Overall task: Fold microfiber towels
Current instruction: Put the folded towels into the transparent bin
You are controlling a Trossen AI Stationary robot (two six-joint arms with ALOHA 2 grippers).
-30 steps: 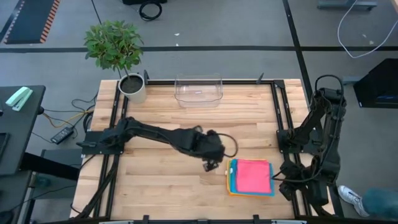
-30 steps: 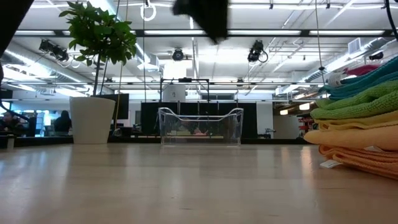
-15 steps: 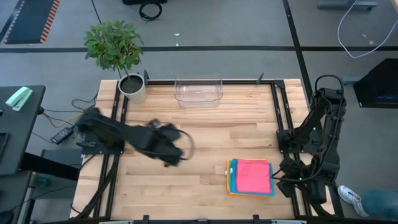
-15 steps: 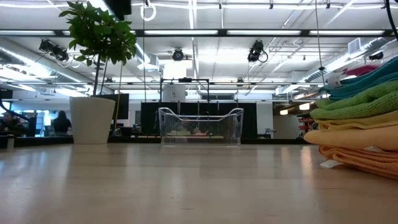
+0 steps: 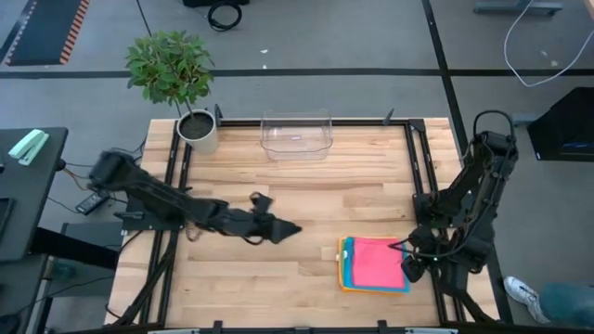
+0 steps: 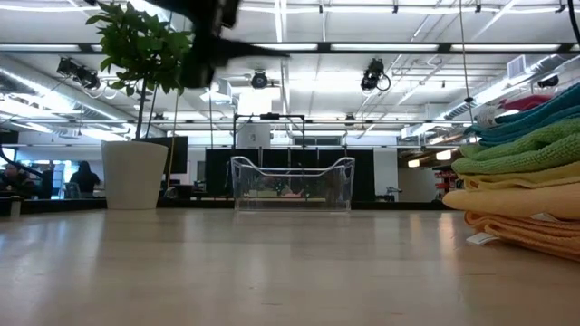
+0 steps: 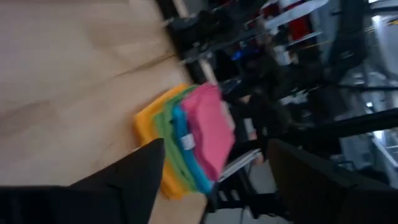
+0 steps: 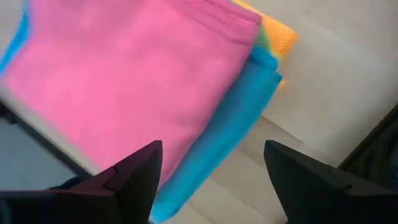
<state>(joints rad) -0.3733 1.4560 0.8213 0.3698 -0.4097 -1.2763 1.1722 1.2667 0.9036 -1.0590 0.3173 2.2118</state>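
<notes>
The towels (image 5: 375,263) lie in one folded stack near the desk's (image 5: 278,278) front right corner, pink on top, then blue, green and orange-yellow beneath, the lower edges stepping out on the side toward the middle of the desk. The right pincer (image 5: 409,263) hangs right at the stack's right edge with its fingers (image 8: 134,177) spread wide and nothing between them — in its wrist view the blue towel's edge and bare desk fill the gap below. The left pincer (image 5: 278,229) is over the bare middle of the desk, well apart from the stack, fingers (image 7: 134,177) likewise spread and empty, pointing toward the towels. The likeliest trouble is at the right side: a low or sideways move by that pincer could catch the pink layer's edge and drag it off square, or shove the whole soft pile toward the desk's front edge. A finger coming down on the stack could also pinch more than one layer, since the cloths sit tight together. The left arm — if it sweeps in fast — might hit the stepped edges and unfold them. The clear bin (image 5: 297,134) and the plant pot (image 5: 198,130) at the far side look safely clear of both arms.
</notes>
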